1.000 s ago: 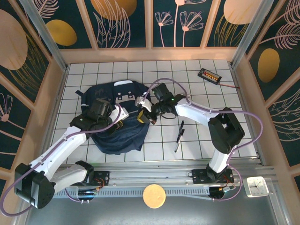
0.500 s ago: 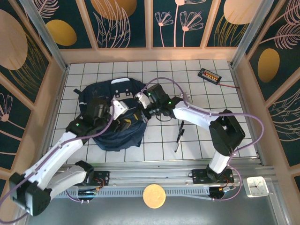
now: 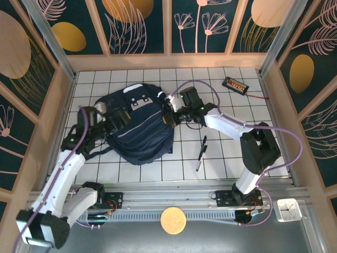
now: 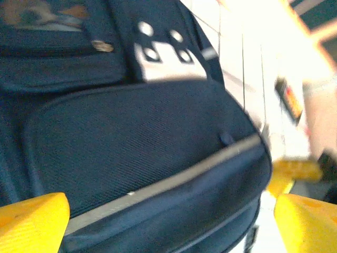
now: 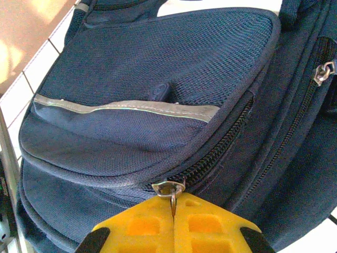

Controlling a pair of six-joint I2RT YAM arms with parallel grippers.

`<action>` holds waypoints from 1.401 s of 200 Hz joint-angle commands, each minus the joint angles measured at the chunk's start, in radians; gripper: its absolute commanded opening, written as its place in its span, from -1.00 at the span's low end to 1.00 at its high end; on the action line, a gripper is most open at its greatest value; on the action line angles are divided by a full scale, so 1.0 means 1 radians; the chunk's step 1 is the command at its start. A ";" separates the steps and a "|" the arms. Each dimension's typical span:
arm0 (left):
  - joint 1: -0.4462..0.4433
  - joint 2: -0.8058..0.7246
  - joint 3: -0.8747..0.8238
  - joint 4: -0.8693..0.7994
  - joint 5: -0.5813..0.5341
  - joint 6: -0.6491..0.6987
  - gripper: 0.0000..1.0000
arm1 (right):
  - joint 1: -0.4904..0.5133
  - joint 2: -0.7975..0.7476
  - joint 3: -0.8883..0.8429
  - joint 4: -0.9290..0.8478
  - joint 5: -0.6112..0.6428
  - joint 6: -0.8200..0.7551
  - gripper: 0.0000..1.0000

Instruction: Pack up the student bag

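Note:
The student bag, navy blue with a grey stripe, lies at the centre left of the white tiled table. My left gripper hovers at its left side, open, with nothing between the fingers. In the left wrist view the bag's front pocket lies between the spread yellow fingertips of the left gripper. My right gripper is at the bag's right edge. In the right wrist view the right gripper is shut on the metal zipper pull of the bag.
A black pen lies on the tiles right of the bag. A small black device with a red cable sits at the back right. Wooden walls close in the table on three sides.
My left gripper has opened and pulled back to the left off the bag. The bag has settled flatter and further back. My right gripper has moved back and right, still holding the zipper pull.

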 commanded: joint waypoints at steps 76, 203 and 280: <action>0.108 0.101 -0.388 0.513 0.233 -0.453 0.60 | 0.013 -0.003 0.070 -0.110 0.059 -0.093 -1.00; 0.097 0.101 -0.380 0.534 0.217 -0.432 0.31 | 0.221 0.148 0.409 -0.530 0.208 -0.086 -1.00; 0.003 0.176 -0.367 0.614 0.182 -0.455 -0.21 | 0.307 0.241 0.542 -0.569 0.128 0.042 -1.00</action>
